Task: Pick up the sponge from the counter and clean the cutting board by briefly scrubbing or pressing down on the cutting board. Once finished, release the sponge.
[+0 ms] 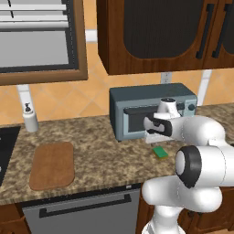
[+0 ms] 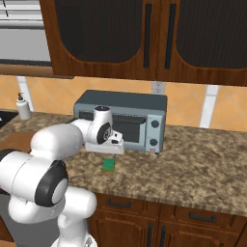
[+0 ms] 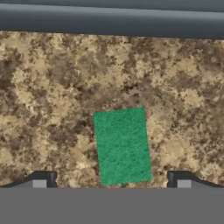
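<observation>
End effector [image 3: 111, 180]: hangs above the table, pointing down; fingers spread wide, one tip at each lower corner of the hand view, nothing held between them
Sponge [image 3: 122, 145]: green block lying flat on the table, lower centre of the hand view, between the two finger tips but above them in frame, slightly skewed; in the left base view it sits right of centre [image 1: 160, 152], just in front of the oven
Handling (judged): light, soft, compressible; rough top should give good grip; little risk of damage, though a hard squeeze may deform it
Where to take hold (judged): across the narrower width, pads on the two long side faces, fingers lowered until they bracket the block near its middle
Cutting board [image 1: 52, 165]: reddish-brown, flat on the table at lower left of the left base view, well apart from the sponge
Table [image 1: 109, 157]: speckled granite, bare between sponge and board
Toaster oven [image 2: 126, 118]: grey-blue box just behind the sponge, close to the wrist; likeliest thing to brush on descent or lift
Soap bottle [image 1: 30, 117]: white, by the wall, upper left, beyond the board
Wall cabinets [image 2: 144, 36]: dark wood, overhead, above the working height
Obstruction on route to board (judged): none seen
</observation>
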{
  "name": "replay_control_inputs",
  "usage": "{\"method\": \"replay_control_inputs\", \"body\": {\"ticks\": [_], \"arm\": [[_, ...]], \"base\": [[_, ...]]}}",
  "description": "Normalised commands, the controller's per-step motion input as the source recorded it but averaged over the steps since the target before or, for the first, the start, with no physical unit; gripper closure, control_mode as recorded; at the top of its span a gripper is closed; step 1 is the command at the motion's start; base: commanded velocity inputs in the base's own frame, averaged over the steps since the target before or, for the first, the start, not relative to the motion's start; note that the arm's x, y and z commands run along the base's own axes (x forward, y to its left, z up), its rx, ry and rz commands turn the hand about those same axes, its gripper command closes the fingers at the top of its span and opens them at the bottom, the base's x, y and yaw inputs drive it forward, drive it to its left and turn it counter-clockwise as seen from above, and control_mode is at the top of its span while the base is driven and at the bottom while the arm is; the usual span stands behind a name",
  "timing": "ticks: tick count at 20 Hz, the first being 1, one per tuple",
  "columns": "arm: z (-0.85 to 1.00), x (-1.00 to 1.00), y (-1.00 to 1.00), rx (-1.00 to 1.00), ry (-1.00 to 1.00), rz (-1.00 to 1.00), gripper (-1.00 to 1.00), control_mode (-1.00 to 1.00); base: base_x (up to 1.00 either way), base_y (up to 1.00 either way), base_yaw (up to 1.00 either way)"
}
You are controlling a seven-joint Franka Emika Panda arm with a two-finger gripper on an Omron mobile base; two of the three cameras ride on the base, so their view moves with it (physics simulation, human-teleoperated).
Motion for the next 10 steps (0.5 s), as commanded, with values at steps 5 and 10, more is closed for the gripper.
{"method": "replay_control_inputs", "body": {"ticks": [5, 10], "arm": [[-0.31, 0.0, -0.01, 0.0, 0.0, 0.0, -1.0, -1.0], [-0.25, 0.01, -0.03, 0.0, 0.02, 0.0, -1.0, -1.0]], "base": [[0.0, 0.0, 0.0], [0.0, 0.0, 0.0]]}}
